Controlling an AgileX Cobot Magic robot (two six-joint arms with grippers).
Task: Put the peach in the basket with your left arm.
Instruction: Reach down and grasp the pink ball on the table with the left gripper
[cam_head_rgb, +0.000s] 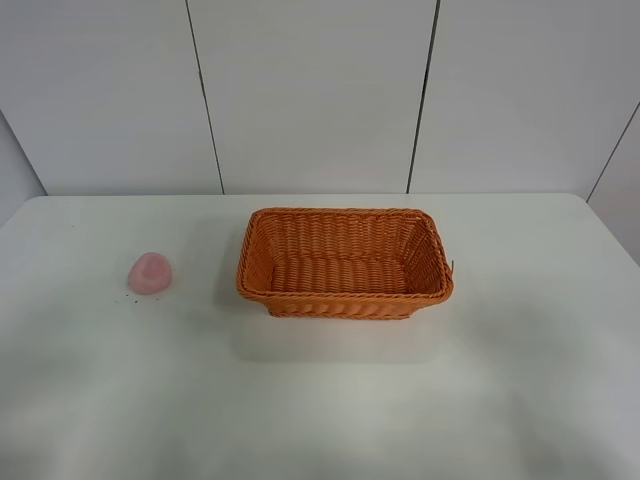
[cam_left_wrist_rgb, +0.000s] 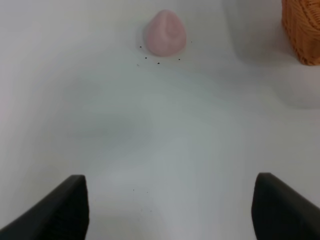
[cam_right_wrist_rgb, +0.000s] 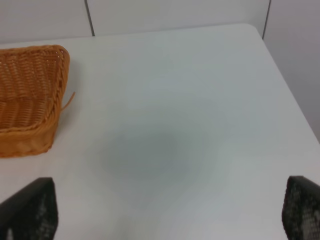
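Note:
The pale pink peach (cam_head_rgb: 151, 272) lies on the white table left of the orange wicker basket (cam_head_rgb: 344, 262), which is empty. No arm shows in the exterior high view. In the left wrist view the peach (cam_left_wrist_rgb: 165, 33) lies ahead of my left gripper (cam_left_wrist_rgb: 170, 210), well apart from it, and a corner of the basket (cam_left_wrist_rgb: 302, 30) shows at the edge. The left gripper's two black fingertips (cam_left_wrist_rgb: 62, 212) stand wide apart with nothing between them. My right gripper (cam_right_wrist_rgb: 170, 215) is also open and empty over bare table, with the basket (cam_right_wrist_rgb: 30, 100) off to one side.
The white table (cam_head_rgb: 320, 400) has its far edge against a white panelled wall (cam_head_rgb: 320, 90). A few dark specks (cam_left_wrist_rgb: 150, 59) lie around the peach. The table's right edge and corner show in the right wrist view (cam_right_wrist_rgb: 280, 65).

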